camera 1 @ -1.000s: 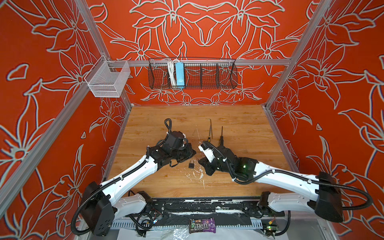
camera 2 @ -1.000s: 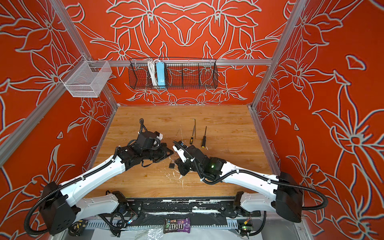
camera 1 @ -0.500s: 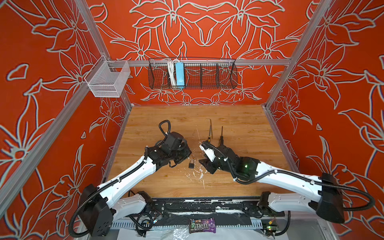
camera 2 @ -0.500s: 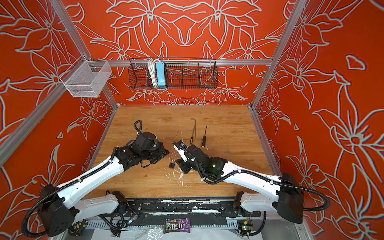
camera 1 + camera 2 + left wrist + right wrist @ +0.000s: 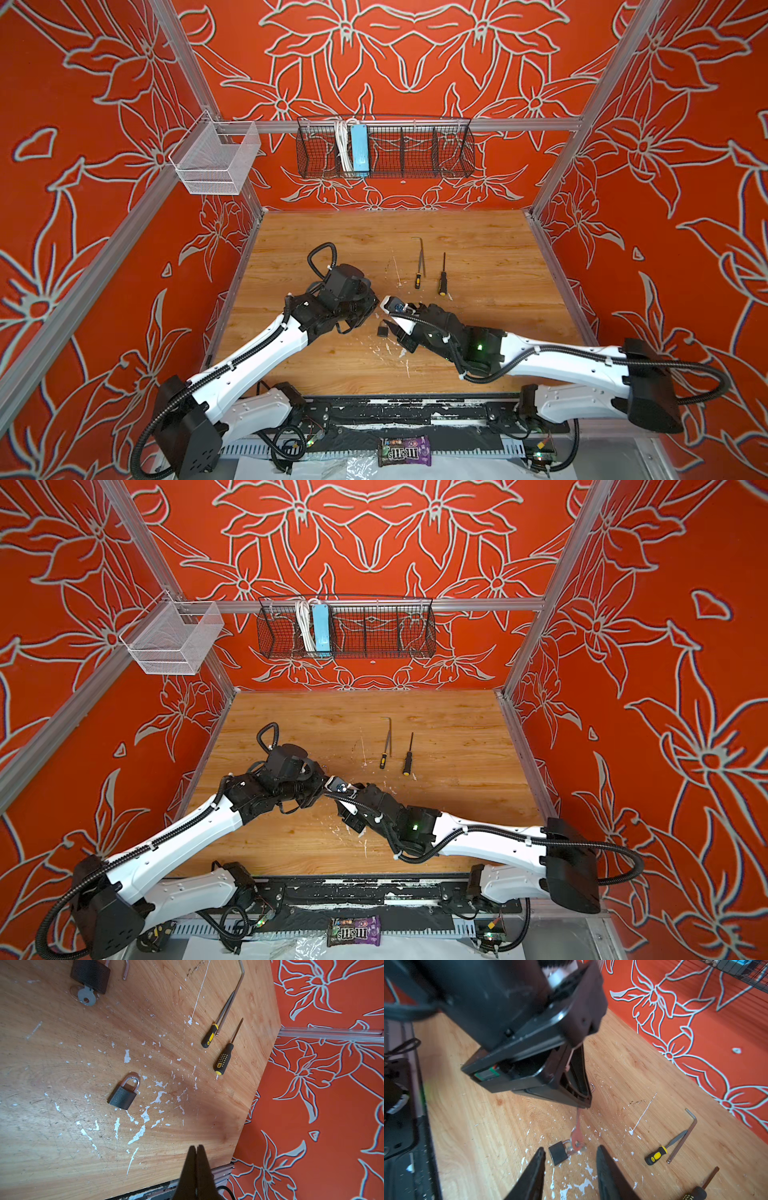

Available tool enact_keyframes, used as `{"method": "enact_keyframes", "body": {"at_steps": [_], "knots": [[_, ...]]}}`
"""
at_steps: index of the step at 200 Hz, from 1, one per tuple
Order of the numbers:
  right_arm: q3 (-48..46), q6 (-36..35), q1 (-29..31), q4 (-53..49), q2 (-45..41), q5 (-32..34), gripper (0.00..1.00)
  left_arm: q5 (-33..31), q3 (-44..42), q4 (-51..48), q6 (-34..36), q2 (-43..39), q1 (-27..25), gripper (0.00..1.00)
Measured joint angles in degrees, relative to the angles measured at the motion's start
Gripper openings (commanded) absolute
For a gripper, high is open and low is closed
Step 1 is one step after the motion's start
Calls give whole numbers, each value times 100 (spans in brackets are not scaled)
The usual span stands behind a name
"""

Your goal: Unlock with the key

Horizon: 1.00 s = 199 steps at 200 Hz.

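Observation:
A small dark padlock (image 5: 382, 331) (image 5: 123, 1096) (image 5: 558, 1153) lies flat on the wooden table (image 5: 487, 304), its shackle closed. My left gripper (image 5: 376, 308) (image 5: 195, 1146) is shut well above the table. In the right wrist view a key (image 5: 576, 1136) hangs head-down from its tips, beside the shackle. That key is hidden in the left wrist view. My right gripper (image 5: 392, 332) (image 5: 570, 1148) is open, its fingers well above the table without touching the padlock. A second padlock (image 5: 89, 973) lies at the left wrist view's edge, with its own key (image 5: 86, 997) in it.
A yellow-handled tool (image 5: 417, 281), a hex key (image 5: 420, 253) and a screwdriver (image 5: 442, 280) lie behind the grippers. A black wire basket (image 5: 384, 151) and a white mesh basket (image 5: 216, 162) hang on the walls. A candy bag (image 5: 405, 451) lies in front of the table.
My right gripper's jaws have opened. My left gripper has drawn back a little to the left and away. The padlock has not moved.

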Motion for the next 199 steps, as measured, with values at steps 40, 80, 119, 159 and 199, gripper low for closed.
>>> {"method": "enact_keyframes", "body": {"at_steps": [40, 80, 119, 159, 199], "knots": [[-24, -354, 55, 422, 334, 234, 27, -26, 0, 0, -81, -15, 9, 0], [-26, -564, 61, 732, 498, 439, 23, -26, 0, 7, -103, -42, 44, 0], [-26, -686, 81, 841, 636, 560, 17, -15, 0, 7, -105, -42, 68, 0], [-24, -813, 85, 949, 754, 702, 10, 9, 0, 7, -111, -42, 76, 0], [-24, -944, 85, 1054, 874, 916, 5, 61, 0, 11, -127, -42, 103, 0]]}}
